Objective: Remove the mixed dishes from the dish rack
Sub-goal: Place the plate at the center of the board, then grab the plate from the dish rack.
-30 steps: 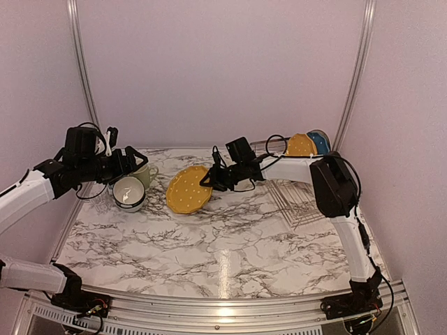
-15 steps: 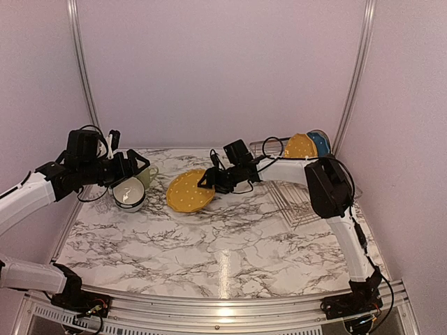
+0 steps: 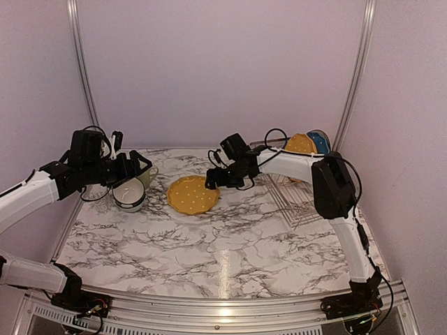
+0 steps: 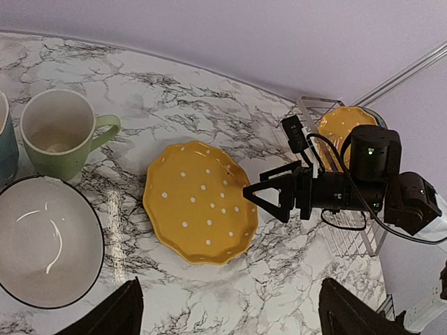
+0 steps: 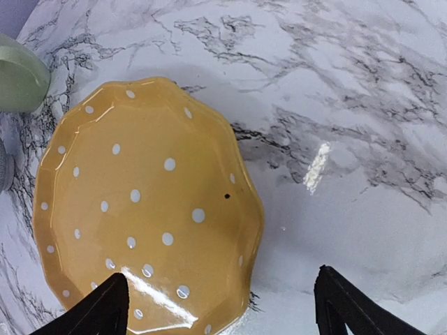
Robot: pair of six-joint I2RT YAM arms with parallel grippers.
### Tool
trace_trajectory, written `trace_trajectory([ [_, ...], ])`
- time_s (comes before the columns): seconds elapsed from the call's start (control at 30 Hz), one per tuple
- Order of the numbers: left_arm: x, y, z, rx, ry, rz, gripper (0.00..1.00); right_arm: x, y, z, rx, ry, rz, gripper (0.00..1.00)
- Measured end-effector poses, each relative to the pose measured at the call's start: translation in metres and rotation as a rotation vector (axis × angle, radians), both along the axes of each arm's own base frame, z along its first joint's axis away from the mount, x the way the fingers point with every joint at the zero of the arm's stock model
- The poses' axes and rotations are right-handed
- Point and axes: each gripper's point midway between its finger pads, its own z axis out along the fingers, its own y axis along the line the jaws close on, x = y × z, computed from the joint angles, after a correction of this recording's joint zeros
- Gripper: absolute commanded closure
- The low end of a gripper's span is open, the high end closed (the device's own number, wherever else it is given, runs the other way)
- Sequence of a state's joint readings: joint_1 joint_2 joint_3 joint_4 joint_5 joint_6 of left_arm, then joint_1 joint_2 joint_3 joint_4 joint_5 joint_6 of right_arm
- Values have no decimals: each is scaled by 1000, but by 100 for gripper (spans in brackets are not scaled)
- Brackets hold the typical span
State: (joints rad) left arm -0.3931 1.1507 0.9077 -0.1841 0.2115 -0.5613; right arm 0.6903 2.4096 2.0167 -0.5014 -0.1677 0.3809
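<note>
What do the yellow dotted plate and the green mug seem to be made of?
Yellow plate: probably glazed ceramic; glossy, with a bright reflection near its scalloped rim. Green mug: likely glazed ceramic too; smooth, thick wall, soft sheen.

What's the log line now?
right gripper: open beside yellow plate; plate: flat on table; left gripper: open; dish rack: holds plates

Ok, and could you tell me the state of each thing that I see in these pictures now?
dotted yellow plate: flat on the table, face up, not gripped
white bowl: upright, empty
pale-green mug: upright, empty
second yellow plate: on edge in the dish rack
blue plate: on edge in the rack
left gripper: open, holding nothing
right gripper: open, at the dotted plate's rim
</note>
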Motion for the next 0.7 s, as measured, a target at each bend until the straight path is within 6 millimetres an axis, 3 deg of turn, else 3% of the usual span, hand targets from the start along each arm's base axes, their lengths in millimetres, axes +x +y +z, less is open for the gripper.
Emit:
trace_trajectory([
  [0.1,1,-1,-4,4,11,-2,11,1,-13,22,-56,-70,9,12],
  [0.27,5,-4,-15,11,37,-8,11,-7,-39,85,-103,-217,21,13],
  [0.43,8,-6,-15,11,40,-12,11,-20,-64,152,-106,-365,7,5],
  [0.53,8,-7,-14,7,36,-16,11,-26,-83,182,-115,-440,-21,2],
  [0.7,9,-8,-14,6,36,-17,11,-21,-138,214,-149,-513,-150,2],
])
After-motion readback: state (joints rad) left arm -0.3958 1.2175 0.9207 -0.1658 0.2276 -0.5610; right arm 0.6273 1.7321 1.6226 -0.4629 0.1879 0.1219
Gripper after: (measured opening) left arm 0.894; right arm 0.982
